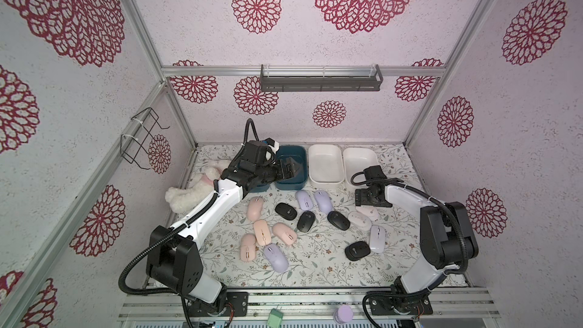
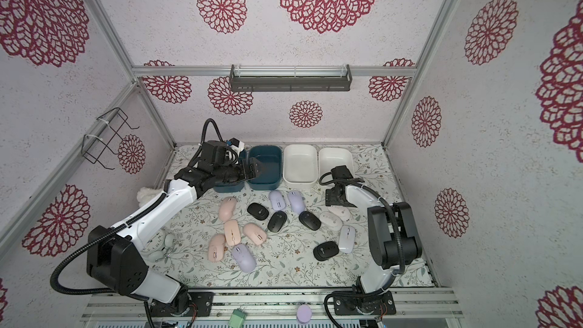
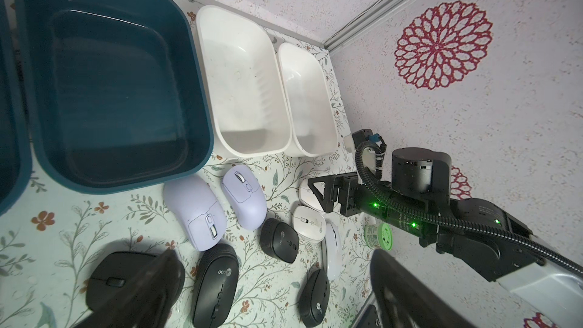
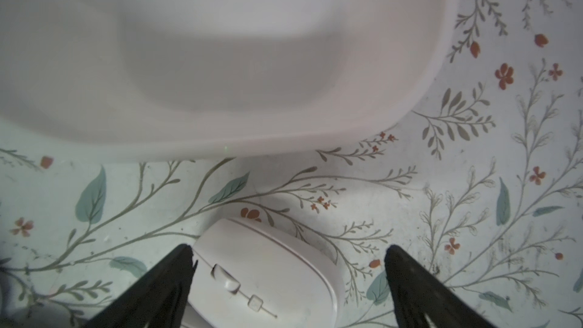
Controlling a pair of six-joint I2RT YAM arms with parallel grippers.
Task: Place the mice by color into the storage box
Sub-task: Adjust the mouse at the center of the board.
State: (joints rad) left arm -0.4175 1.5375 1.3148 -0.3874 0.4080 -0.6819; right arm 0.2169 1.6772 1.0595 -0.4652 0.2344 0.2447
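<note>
Floral table [image 1: 315, 274]: mice [image 1: 262, 231] scattered, four bins [image 1: 325, 182] along back edge, plush toy [image 1: 189, 195] left

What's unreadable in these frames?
- Left teal bin: inside hidden by left arm in both top views; cut off by the frame edge in the left wrist view.
- White mouse: cut off by the frame edge, right wrist view.
- Plush toy: partly behind left arm.

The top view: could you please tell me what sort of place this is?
Most likely a staged robot test cell, not a real room: aluminium frame bars hold wallpapered panels, the left arm and right arm are bolted to a slotted rail, and mice lie beside bins on a floral tabletop.
</note>
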